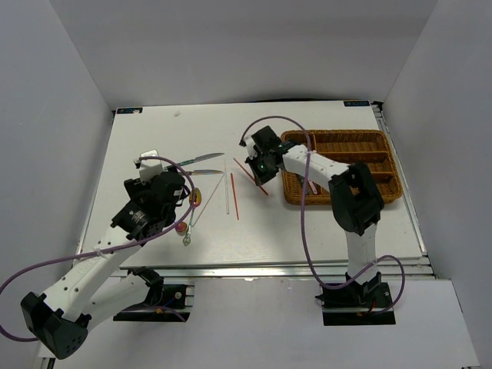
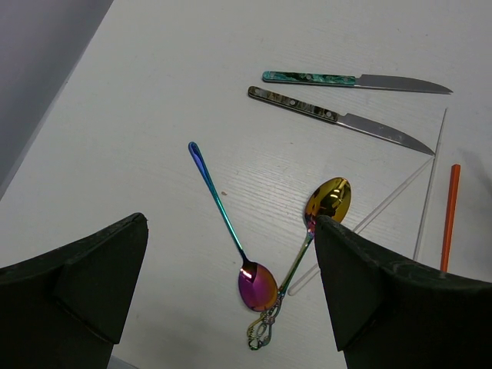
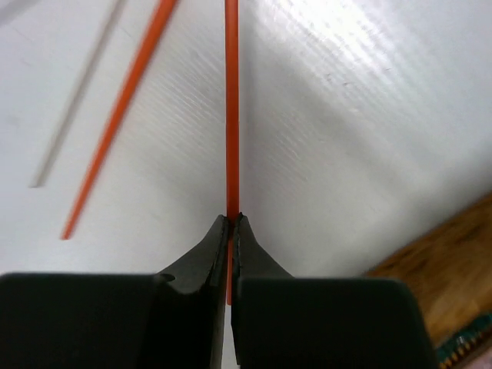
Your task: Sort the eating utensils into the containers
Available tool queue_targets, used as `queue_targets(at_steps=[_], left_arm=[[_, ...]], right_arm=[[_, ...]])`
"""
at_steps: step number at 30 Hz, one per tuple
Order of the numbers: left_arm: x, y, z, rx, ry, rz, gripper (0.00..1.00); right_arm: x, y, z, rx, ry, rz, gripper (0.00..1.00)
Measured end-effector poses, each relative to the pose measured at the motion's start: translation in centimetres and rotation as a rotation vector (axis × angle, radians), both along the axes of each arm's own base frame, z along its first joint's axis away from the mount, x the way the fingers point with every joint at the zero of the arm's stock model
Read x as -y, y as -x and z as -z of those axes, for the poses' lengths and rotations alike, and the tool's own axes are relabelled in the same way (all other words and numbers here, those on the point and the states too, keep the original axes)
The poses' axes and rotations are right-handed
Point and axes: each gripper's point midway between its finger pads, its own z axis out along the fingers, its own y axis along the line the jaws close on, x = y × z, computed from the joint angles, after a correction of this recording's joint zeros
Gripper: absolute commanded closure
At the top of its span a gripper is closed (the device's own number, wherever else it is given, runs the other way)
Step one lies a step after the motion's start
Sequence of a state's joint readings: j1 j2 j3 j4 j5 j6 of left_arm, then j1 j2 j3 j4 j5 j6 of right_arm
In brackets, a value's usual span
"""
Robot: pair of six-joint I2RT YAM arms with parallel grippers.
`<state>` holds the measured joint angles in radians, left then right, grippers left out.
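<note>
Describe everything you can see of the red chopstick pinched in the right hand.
The red chopstick is a thin, straight, orange-red stick, smooth like plastic or lacquer. The right hand is shut on it, and most of its length runs straight out ahead of the fingertips over the white table. A second red chopstick lies apart on its left, angled away. Whether it is lifted off the table cannot be told.

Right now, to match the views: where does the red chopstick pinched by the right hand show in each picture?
Top external: pinched red chopstick, slanted, just left of the wicker tray.
Left wrist: not in it.
Right wrist: centre, running up from the right hand.
Shared landmark: the loose red chopstick beside it.
</note>
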<state>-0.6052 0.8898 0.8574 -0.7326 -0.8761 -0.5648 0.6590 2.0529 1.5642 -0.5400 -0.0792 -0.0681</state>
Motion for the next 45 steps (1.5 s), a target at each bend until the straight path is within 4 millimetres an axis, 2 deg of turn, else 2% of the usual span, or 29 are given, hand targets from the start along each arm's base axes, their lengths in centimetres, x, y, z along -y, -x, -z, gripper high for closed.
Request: queue_targets(at_steps=[3, 6, 8, 10, 13, 16, 18, 20, 23, 26, 29, 33, 34, 36, 37, 40, 45], left_arm=[[0.0, 0.0, -0.1, 0.004, 0.003, 0.0, 0.02], [-0.1, 0.1, -0.3, 0.012, 0.008, 0.0, 0.02], [-0.1, 0.2, -0.4, 0.017, 0.012, 0.0, 0.02], [-0.1, 0.2, -0.5, 0.021, 0.014, 0.0, 0.02], [-0.1, 0.2, -0.6, 0.023, 0.017, 0.001, 0.02], [-0.1, 0.2, -0.6, 0.023, 0.019, 0.004, 0.02], [0.0, 0.2, -0.6, 0.024, 0.021, 0.005, 0.02], [0.0, 0.2, -0.6, 0.024, 0.022, 0.007, 0.02], [0.0, 0.1, -0.6, 0.024, 0.021, 0.008, 0.02], [0.0, 0.1, -0.6, 0.021, 0.017, 0.01, 0.02], [0.1, 0.0, -0.3, 0.01, 0.01, 0.012, 0.02], [0.3, -0.1, 0.2, -0.01, -0.004, 0.017, 0.02], [0.3, -0.2, 0.2, -0.013, -0.005, 0.019, 0.02], [0.4, -0.2, 0.3, -0.017, -0.006, 0.023, 0.02], [0.4, -0.2, 0.3, -0.017, -0.007, 0.024, 0.02], [0.4, -0.2, 0.3, -0.018, -0.01, 0.026, 0.02], [0.5, -0.3, 0.5, -0.026, -0.016, 0.028, 0.02]], right_arm=[[-0.2, -0.9, -4.1, 0.047, -0.096, 0.075, 1.0], [1.1, -2.5, -9.1, 0.124, -0.208, 0.18, 1.0], [3.2, -3.9, -11.7, 0.173, -0.294, 0.29, 1.0], [6.7, -5.4, -13.4, 0.207, -0.373, 0.443, 1.0], [14.2, -7.7, -13.7, 0.234, -0.491, 0.749, 1.0], [22.2, -9.5, -12.0, 0.251, -0.575, 1.107, 1.0], [25.7, -10.1, -10.8, 0.259, -0.611, 1.316, 1.0], [27.7, -10.6, -10.5, 0.276, -0.64, 1.467, 1.0], [29.3, -11.8, -10.5, 0.304, -0.697, 1.636, 1.0], [30.5, -13.9, -9.7, 0.313, -0.717, 1.76, 1.0], [31.2, -15.8, -8.3, 0.287, -0.728, 1.845, 1.0], [32.7, -16.3, -5.4, 0.224, -0.744, 1.938, 1.0], [33.0, -16.4, -4.8, 0.213, -0.747, 1.95, 0.97], [33.5, -16.7, -4.0, 0.199, -0.759, 1.97, 0.75], [33.7, -16.8, -3.8, 0.196, -0.766, 1.973, 0.56], [33.2, -17.4, -3.5, 0.178, -0.801, 1.951, 0.46], [31.7, -18.4, -4.5, 0.142, -0.883, 1.871, 0.42]])
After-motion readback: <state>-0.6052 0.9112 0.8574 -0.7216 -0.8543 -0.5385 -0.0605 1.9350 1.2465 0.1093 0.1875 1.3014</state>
